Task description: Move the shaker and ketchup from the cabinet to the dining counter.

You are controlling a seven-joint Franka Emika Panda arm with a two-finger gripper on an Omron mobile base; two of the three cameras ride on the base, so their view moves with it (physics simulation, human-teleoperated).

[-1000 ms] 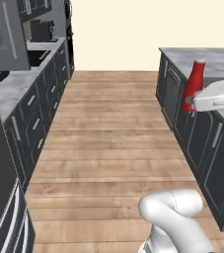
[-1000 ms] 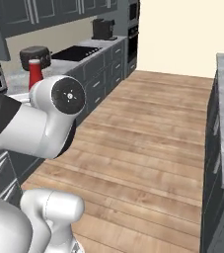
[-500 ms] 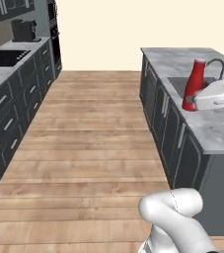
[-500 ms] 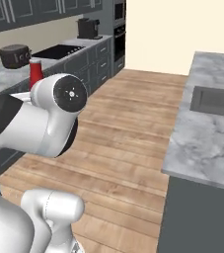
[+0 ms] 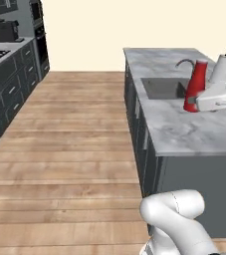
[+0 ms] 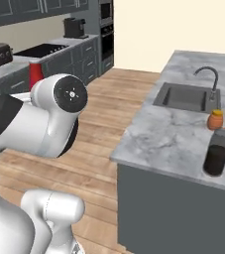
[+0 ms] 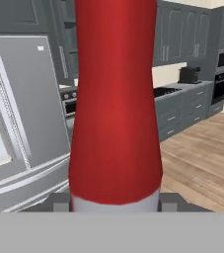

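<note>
1. My gripper [image 5: 200,101] is clamped on the red ketchup bottle with the narrow neck [image 5: 196,85], which stands upright between the jaws in the left base view
2. In the hand view the red bottle body [image 7: 116,104] rises straight up from between my two dark finger tips [image 7: 60,203], touching both
3. In the left base view the bottle appears over the long grey-white marble table with the dark grey base [image 5: 171,129], next to the inset sink [image 5: 163,87] and the curved faucet [image 5: 184,63]; I cannot tell whether its base touches the marble
4. The small black cylindrical shaker stands upright on that same marble table [image 6: 168,134] near its front edge in the right base view
5. A small orange jar with a yellow lid [image 6: 214,119] stands just behind the shaker, between it and the sink [image 6: 186,96]
6. A wooden plank floor [image 5: 64,144] runs between the marble table and the dark grey cabinets along the far wall [image 5: 5,94]
7. In the hand view, behind the bottle, stands a tall plain grey fridge-like panel [image 7: 24,108]
</note>
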